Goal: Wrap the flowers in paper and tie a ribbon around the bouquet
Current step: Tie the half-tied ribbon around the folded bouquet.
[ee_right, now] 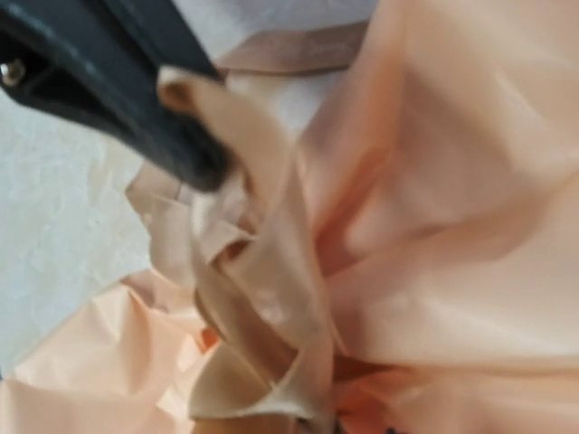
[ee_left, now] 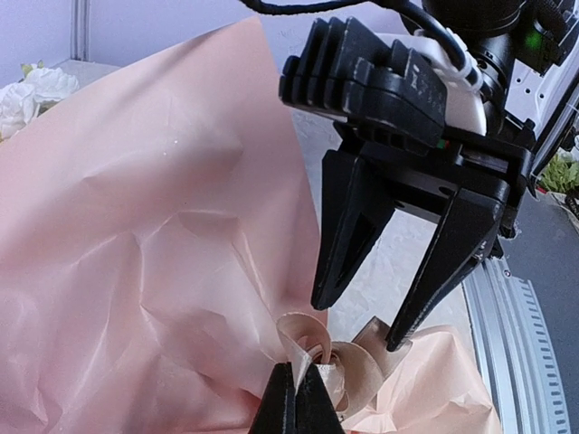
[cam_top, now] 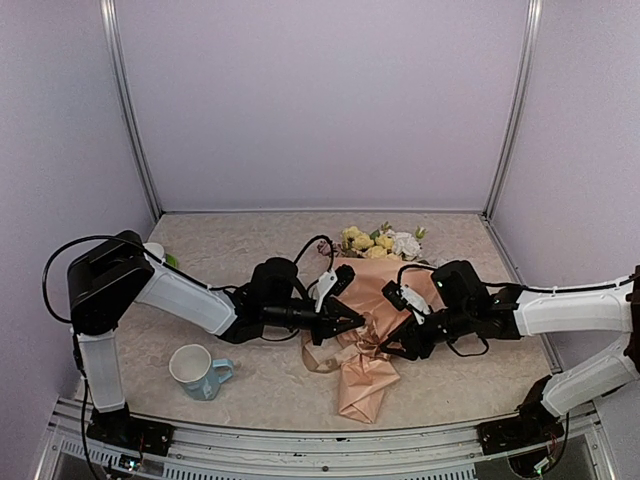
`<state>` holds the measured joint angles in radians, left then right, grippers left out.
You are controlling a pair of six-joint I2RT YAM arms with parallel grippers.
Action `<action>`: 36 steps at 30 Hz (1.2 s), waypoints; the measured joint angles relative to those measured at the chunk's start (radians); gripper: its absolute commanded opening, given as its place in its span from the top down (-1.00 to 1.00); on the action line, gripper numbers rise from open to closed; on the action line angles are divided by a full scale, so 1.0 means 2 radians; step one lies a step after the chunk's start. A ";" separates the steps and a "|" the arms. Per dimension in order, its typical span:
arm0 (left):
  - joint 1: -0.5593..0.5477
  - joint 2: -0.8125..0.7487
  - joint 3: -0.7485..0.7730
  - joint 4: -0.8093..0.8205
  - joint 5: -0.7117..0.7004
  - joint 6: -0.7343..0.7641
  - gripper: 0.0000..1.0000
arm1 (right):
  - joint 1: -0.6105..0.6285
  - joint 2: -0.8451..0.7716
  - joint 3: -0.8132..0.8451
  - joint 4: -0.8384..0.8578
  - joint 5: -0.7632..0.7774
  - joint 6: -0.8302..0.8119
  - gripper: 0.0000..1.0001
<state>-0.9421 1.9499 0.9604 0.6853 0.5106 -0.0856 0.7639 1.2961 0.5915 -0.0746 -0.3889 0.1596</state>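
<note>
Bouquet lies on its side mid-table, flowers toward the far wall. The paper is gathered to a narrow waist, and the ribbon is looped there. We judge it lies flat so both arms can reach the waist from opposite sides.

Left gripper: jaws pressed together, pinching a ribbon strand right at the knot. We read this as an anchor, keeping the tie from slackening.

Right gripper: jaws spread, pointing down over the same knot, holding nothing. The ribbon loops sit just below and between its tips. One tip looks close to a loop; we cannot tell if it touches.

Right wrist view: ribbon crossings hard against the paper folds, blurred.
</note>
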 measured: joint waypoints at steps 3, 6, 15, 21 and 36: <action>0.002 0.000 -0.002 0.001 -0.001 -0.001 1.00 | 0.007 0.000 0.000 -0.009 0.009 0.004 0.12; 0.004 0.000 -0.002 0.002 -0.002 -0.002 1.00 | 0.014 0.000 0.000 -0.015 0.010 0.009 0.13; 0.007 0.000 -0.003 0.002 -0.002 -0.004 1.00 | 0.016 0.007 0.001 -0.023 0.001 0.013 0.39; 0.010 0.000 -0.006 0.002 -0.006 -0.008 1.00 | 0.017 0.037 0.010 -0.031 -0.010 0.022 1.00; 0.067 0.047 -0.045 0.066 -0.039 -0.160 1.00 | 0.019 0.048 -0.006 -0.040 -0.017 0.087 1.00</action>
<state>-0.8089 2.0441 0.8700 0.8165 0.4332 -0.4049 0.8028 1.3922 0.5797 -0.1539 -0.4229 0.3328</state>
